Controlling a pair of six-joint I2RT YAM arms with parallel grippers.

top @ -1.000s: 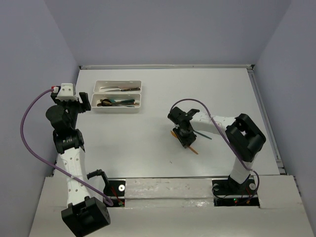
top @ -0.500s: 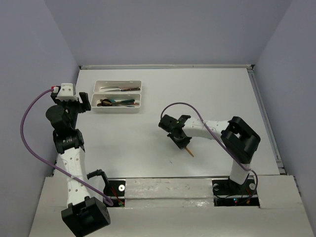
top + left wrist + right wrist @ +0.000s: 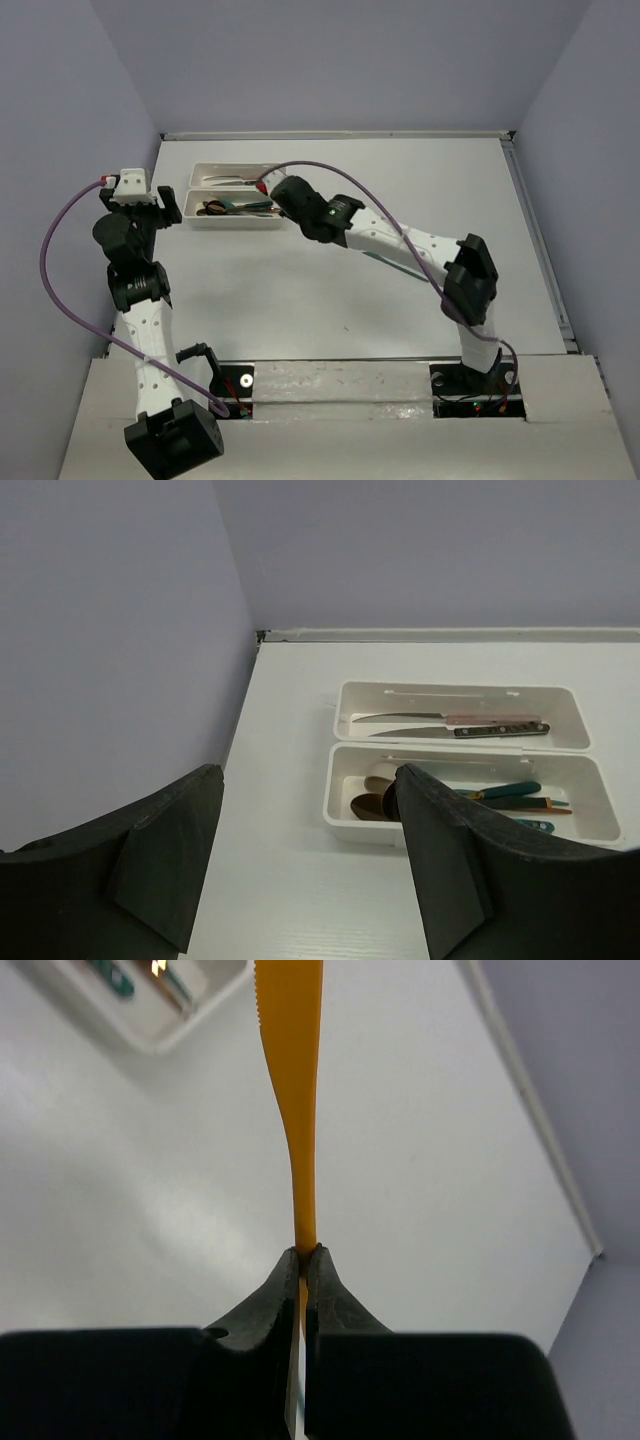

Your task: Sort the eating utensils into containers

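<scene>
From the top camera: shows the right gripper (image 3: 280,192) stretched out over the 3 o'clock end of two white trays, the far tray (image 3: 238,165) and the near tray (image 3: 235,224), lying side by side on the bench (image 3: 420,180); hides whatever is held; puts the left gripper (image 3: 165,208) just at 9 o'clock of the trays, not touching them

From the left wrist: left gripper (image 3: 305,775) spread wide and empty; looks down into both trays, smooth moulded plastic, shallow, round-cornered; two slim knives (image 3: 450,720) in the far tray (image 3: 455,687), round-bowled spoons (image 3: 375,800) with teal and orange handles in the near tray (image 3: 370,832)

From the right wrist: right gripper (image 3: 303,1253) pressed tight on the orange knife (image 3: 292,1090), pinching its narrow neck, blade running to 12 o'clock with fine serrations along the 9 o'clock edge; knife held in the air above the bench, blade tip close to the corner of the near tray (image 3: 150,1045) at 11 o'clock

Likely thin plastic: very light, smooth, a little springy, not fragile; probably slippery on its flat faces and apt to swivel in so small a pinch, with most of its length beyond the fingers; better taken across the flat faces at the neck or mid-handle, as here; seems bound for the far tray, among the knives
</scene>
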